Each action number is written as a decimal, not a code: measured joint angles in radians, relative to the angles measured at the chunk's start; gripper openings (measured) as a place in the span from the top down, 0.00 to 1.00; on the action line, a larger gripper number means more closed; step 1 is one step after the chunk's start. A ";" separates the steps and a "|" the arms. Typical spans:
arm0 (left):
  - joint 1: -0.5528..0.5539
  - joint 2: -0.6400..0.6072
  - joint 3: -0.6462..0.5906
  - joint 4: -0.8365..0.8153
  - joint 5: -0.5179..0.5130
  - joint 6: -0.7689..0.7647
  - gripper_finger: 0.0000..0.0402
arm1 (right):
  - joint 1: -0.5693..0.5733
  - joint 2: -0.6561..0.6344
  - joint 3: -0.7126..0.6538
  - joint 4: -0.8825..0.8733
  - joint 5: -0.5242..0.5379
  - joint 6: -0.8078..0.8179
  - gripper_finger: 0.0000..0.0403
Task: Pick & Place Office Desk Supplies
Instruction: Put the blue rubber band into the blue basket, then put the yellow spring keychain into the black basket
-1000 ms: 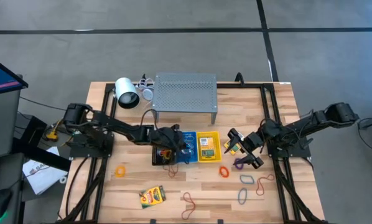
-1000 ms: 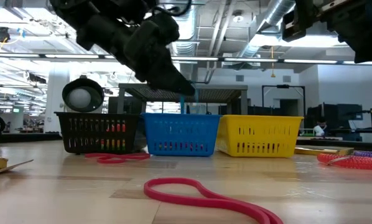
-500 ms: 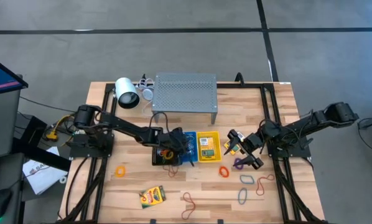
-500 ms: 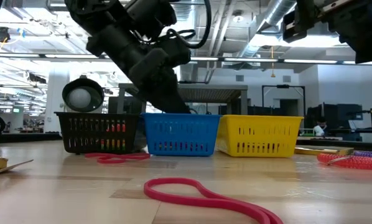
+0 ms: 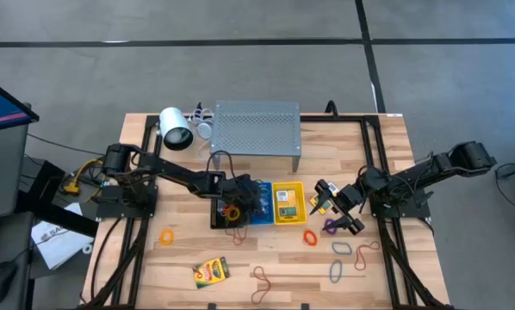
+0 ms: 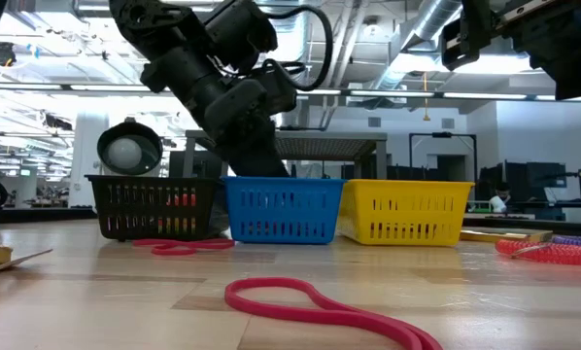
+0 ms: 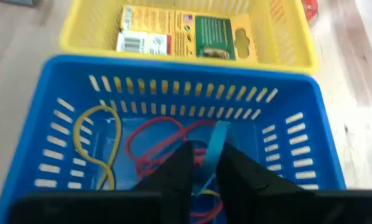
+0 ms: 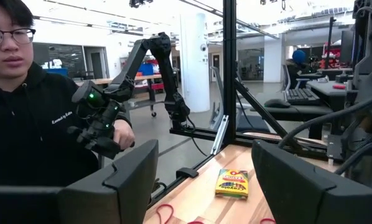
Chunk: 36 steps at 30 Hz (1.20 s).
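- A grey perforated metal shelf stands at the upper centre of the wooden table in the high view.
- A white cylinder with a dark end lies just left of the shelf.
- Black, blue and yellow baskets stand in a row in the low view.
- A person in a black hoodie sits at the left of the right wrist view, holding a dark controller.

Pale wood desk with visible grain; glossy slotted plastic blue basket — smooth rubber bands; grey perforated metal shelf, matt.
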 joint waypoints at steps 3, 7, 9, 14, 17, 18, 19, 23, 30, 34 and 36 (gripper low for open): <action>0.001 0.000 0.000 0.001 0.004 0.000 0.73 | 0.000 0.000 0.000 0.000 0.000 0.003 0.37; 0.001 -0.018 0.004 0.006 0.005 0.000 0.59 | 0.000 0.000 0.000 -0.001 0.000 0.003 0.37; 0.001 -0.034 0.003 -0.011 0.005 0.007 0.53 | 0.000 0.000 0.000 -0.001 0.000 0.002 0.37; 0.000 -0.091 0.005 -0.017 -0.050 0.021 0.45 | 0.000 0.000 0.000 -0.015 0.000 0.003 0.37; 0.000 -0.130 0.006 -0.065 -0.113 0.042 0.43 | -0.001 0.000 0.000 -0.023 0.000 0.003 0.37; 0.000 -0.144 0.005 -0.070 -0.128 0.043 0.43 | -0.001 0.000 0.000 -0.023 0.000 0.003 0.37; 0.000 -0.163 0.005 -0.080 -0.134 0.043 0.43 | -0.001 0.000 0.000 -0.023 0.000 0.003 0.37; -0.004 -0.229 0.006 -0.098 -0.133 0.042 0.44 | 0.000 0.000 0.000 -0.023 0.000 0.020 0.37; -0.041 -0.340 0.006 -0.139 -0.126 0.042 0.46 | 0.033 0.000 0.000 -0.026 0.044 0.063 0.37; -0.084 -0.380 0.006 -0.198 -0.128 0.032 0.47 | 0.076 0.000 0.000 -0.047 0.148 0.047 0.37; -0.115 -0.388 0.006 -0.215 -0.127 0.029 0.47 | 0.090 0.000 0.000 -0.062 0.198 0.047 0.37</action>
